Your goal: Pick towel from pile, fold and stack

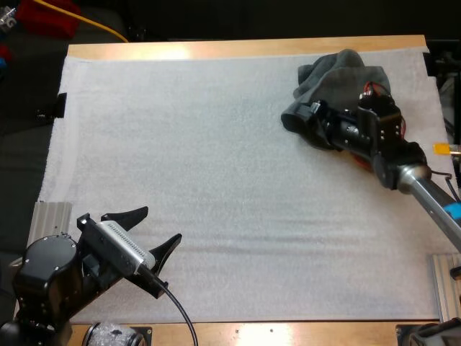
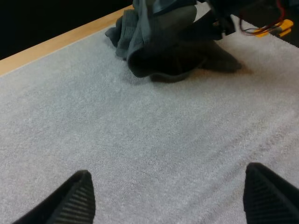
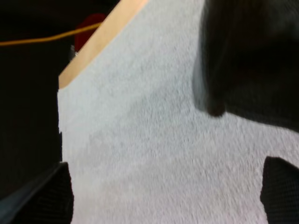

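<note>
the left gripper (image 1: pixel 157 227) hangs high over the near left part of the white mat (image 1: pixel 216 144), its two black fingers (image 1: pixel 130 214) spread wide with nothing between them. in the left wrist view those fingers (image 2: pixel 77 196) stand far apart with only bare mat in the gap. it is well apart from the towel.

the right gripper (image 1: pixel 302 126) reaches in from the right side and sits at the near left edge of the crumpled towel (image 1: pixel 338 72). in the right wrist view its fingers (image 3: pixel 282 191) are also spread, with open mat between them, and the dark cloth (image 3: pixel 252 56) lies just beyond the fingertips, nearer one finger than the other. whether a fingertip touches the cloth, i cannot tell.

the towel is a single dark grey-green heap, bunched and rumpled, on the far right part of the mat, close to the wooden table's far edge (image 1: pixel 216 49). from the left wrist view the towel (image 2: pixel 159 51) shows a rolled fold facing the left gripper, with the right arm's gripper over its top.
</note>
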Tool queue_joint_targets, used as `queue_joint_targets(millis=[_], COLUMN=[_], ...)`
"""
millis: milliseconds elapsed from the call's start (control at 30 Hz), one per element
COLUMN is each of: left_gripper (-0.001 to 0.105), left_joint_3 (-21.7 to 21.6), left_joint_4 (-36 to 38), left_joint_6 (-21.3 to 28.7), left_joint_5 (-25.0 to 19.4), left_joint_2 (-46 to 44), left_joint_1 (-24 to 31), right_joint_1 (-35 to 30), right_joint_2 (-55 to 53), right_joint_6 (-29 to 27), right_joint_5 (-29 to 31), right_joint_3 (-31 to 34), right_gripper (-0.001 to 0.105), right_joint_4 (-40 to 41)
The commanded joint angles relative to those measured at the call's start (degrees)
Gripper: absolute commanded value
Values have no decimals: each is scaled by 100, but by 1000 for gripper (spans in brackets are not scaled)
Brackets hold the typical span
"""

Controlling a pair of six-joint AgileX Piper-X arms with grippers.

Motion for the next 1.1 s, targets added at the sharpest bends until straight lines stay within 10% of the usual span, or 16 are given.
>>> queue_joint_targets(millis=[0, 533, 1067], left_gripper=[64, 64, 64], left_joint_3=[-44, -44, -44], left_joint_4=[-25, -25, -25], left_joint_6=[6, 6, 6], left_joint_5=[36, 36, 87], left_joint_2=[-4, -4, -4], left_joint_1=[-19, -19, -19], right_joint_1=[6, 6, 6], right_joint_2=[88, 1474, 1742], right_joint_6=[68, 231, 231], right_joint_5=[0, 0, -186], right_joint_3=[-98, -1240, -1258], right_gripper=[79, 77, 2], right_joint_4=[-144, -252, -137])
